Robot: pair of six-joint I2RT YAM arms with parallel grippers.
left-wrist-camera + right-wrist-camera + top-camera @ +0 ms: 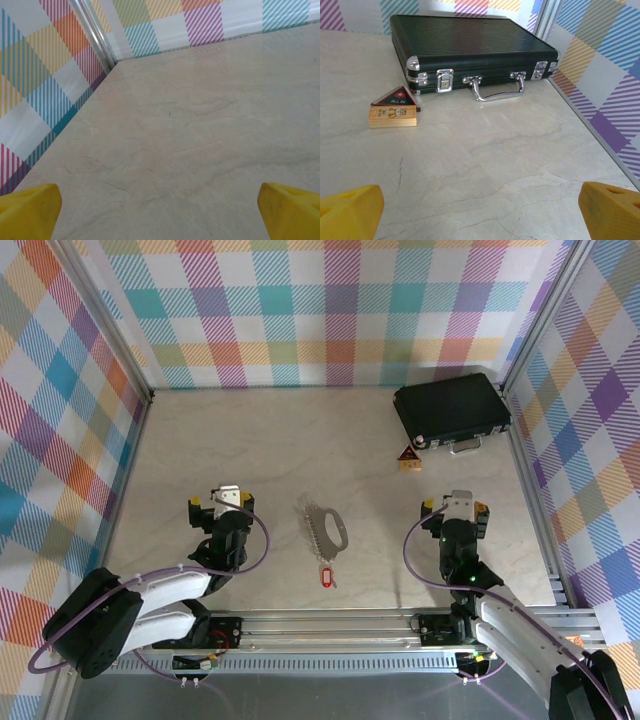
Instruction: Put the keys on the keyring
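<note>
A tiny key with a red oval head [324, 578] lies flat on the marble table near the front edge, between the two arms. Just behind it rests the silvery keyring [326, 525], a half-oval loop with a jagged straight edge; key and ring lie apart. My left gripper [230, 502] sits low at the left, open, its yellow fingertips [30, 210] wide apart over bare table. My right gripper [458, 508] sits at the right, also open, with yellow fingertips [610, 207] spread and nothing between them.
A black case [452, 410] with a chrome handle [497, 90] lies at the back right. A small tan wooden block and a dark triangular piece sit just in front of it. Checkered walls and metal posts enclose the table [250, 450].
</note>
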